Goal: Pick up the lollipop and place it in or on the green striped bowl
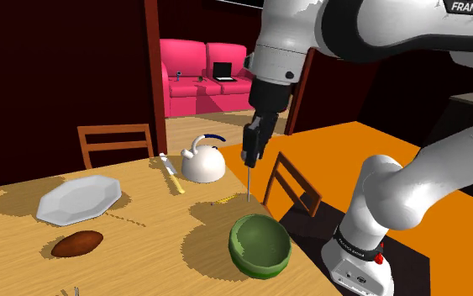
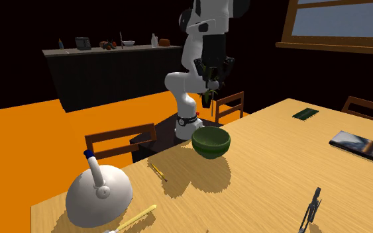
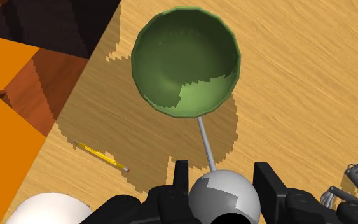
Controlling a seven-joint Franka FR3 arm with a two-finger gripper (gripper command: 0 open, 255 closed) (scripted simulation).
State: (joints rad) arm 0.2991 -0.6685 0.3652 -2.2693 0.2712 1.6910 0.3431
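- Shoulder view: the jaws are hanging above the table (image 1: 159, 252), clenched on the lollipop (image 1: 248, 181); its thin grey stick is pointing straight down, clear of the wood; the green bowl (image 1: 260, 252) is sitting at about six o'clock of the stick's tip, near the table's edge; I judge that the carrying step is in hand and the placing is not yet done; a white domed kettle (image 1: 202, 164) is standing at eleven o'clock of the bowl, and a pale angular plate (image 1: 79, 200) is lying at nine o'clock.
- Second exterior view: the jaws are hovering at twelve o'clock of the bowl (image 2: 211, 147), well above it; the bowl is showing as round, deep and dull green, with hardly any striping to be made out; the kettle (image 2: 99, 198) is sitting at eight o'clock of it, with a yellow pencil (image 2: 157, 172) lying between them on the grained wood.
- Wrist view: the black fingers (image 3: 269, 186) are pressing either side of the lollipop's (image 3: 225, 194) smooth grey ball head; the stiff stick is running from the head to the bowl's (image 3: 177, 57) near rim; the rim is looking faceted, the hollow matte and empty; the next move is probably calling for a short shift to bring the head over the hollow, a lowering, then a release; the round head would likely roll and settle inside.
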